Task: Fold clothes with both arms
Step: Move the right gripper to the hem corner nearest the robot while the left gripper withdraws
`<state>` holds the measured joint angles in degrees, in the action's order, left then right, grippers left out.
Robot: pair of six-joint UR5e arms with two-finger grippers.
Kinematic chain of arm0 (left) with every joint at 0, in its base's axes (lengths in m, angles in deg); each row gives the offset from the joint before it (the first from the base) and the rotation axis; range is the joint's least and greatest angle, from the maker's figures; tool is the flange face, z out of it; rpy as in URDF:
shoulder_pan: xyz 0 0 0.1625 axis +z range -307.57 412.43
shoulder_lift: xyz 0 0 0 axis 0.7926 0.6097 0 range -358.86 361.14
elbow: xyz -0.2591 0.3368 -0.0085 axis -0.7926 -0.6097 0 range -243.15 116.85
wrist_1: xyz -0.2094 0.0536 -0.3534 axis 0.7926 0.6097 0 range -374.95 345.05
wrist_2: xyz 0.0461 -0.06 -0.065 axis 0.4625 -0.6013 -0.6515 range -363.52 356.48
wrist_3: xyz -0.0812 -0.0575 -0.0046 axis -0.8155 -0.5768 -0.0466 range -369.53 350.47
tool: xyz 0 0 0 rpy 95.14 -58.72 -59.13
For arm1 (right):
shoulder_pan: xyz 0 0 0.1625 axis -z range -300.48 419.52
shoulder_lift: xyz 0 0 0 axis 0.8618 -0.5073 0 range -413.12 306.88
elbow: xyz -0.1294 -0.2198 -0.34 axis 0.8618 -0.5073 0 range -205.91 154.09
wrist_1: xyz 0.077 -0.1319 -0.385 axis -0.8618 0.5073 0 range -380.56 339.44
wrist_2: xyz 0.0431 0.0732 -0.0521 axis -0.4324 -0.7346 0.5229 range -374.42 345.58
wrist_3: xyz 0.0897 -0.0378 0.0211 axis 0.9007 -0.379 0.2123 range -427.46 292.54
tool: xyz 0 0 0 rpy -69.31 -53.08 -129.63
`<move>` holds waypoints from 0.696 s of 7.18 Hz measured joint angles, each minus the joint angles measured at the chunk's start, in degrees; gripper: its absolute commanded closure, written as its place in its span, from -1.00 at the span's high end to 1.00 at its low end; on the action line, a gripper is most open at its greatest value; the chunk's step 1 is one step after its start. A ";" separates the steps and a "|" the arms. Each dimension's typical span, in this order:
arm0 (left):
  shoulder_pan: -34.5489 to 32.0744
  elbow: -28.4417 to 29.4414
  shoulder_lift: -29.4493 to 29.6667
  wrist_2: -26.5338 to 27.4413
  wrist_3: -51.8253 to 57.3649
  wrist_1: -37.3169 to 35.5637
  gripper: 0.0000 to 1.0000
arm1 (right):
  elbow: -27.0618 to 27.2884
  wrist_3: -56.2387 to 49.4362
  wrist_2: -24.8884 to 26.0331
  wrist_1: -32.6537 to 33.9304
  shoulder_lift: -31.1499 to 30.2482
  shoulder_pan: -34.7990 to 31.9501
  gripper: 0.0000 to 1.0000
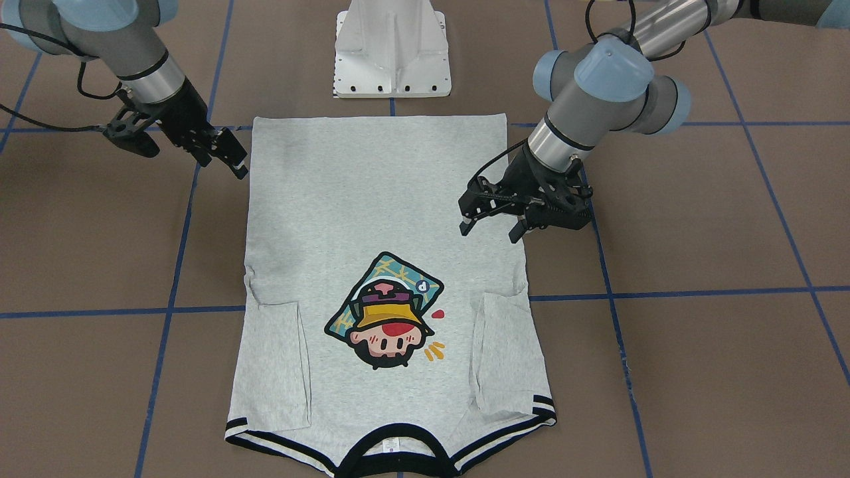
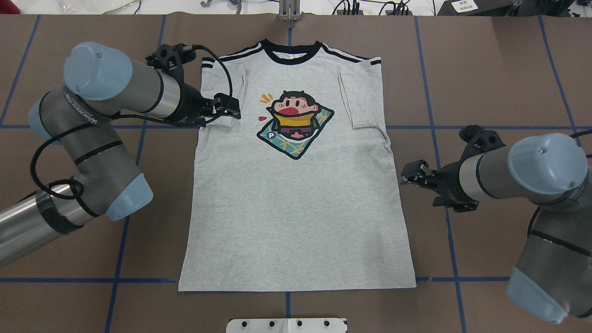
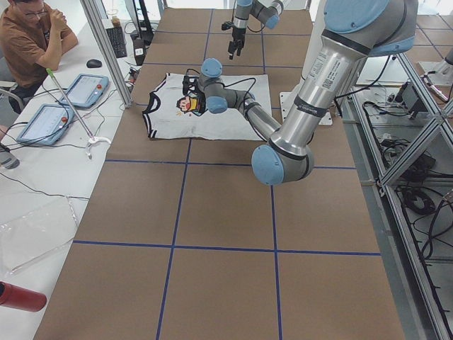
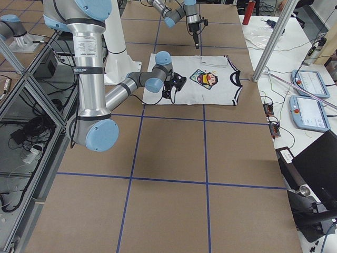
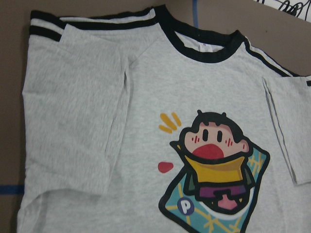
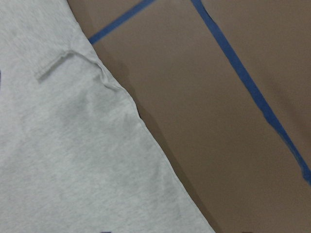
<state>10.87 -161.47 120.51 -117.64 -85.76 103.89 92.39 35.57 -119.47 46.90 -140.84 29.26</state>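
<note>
The grey T-shirt lies flat on the brown table, print up, collar away from the robot, both sleeves folded in onto the chest. It also shows in the overhead view and the left wrist view. My left gripper is open and empty, hovering over the shirt's left side edge below the sleeve; in the overhead view it sits over the folded sleeve. My right gripper is open and empty, just off the shirt's right edge, and it also shows in the overhead view.
The white pedestal stands at the robot's side of the table, just behind the shirt's hem. Blue tape lines grid the table. An operator sits at a side bench with tablets.
</note>
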 measured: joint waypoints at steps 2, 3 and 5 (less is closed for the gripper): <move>1.29 -6.94 -2.57 -0.49 -3.77 -4.09 0.98 | 1.13 10.54 8.38 -0.02 -2.64 9.57 0.92; 1.59 -8.54 -3.19 -0.50 -4.91 -4.33 0.98 | 1.85 16.45 11.88 0.02 -3.63 13.81 0.93; 1.76 -10.68 -4.15 -0.54 -5.76 -4.40 0.98 | 3.14 24.69 17.28 0.04 -6.44 20.73 0.93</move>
<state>12.62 -172.15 116.37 -118.17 -91.52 99.49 95.53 60.26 -102.20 46.94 -147.29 50.00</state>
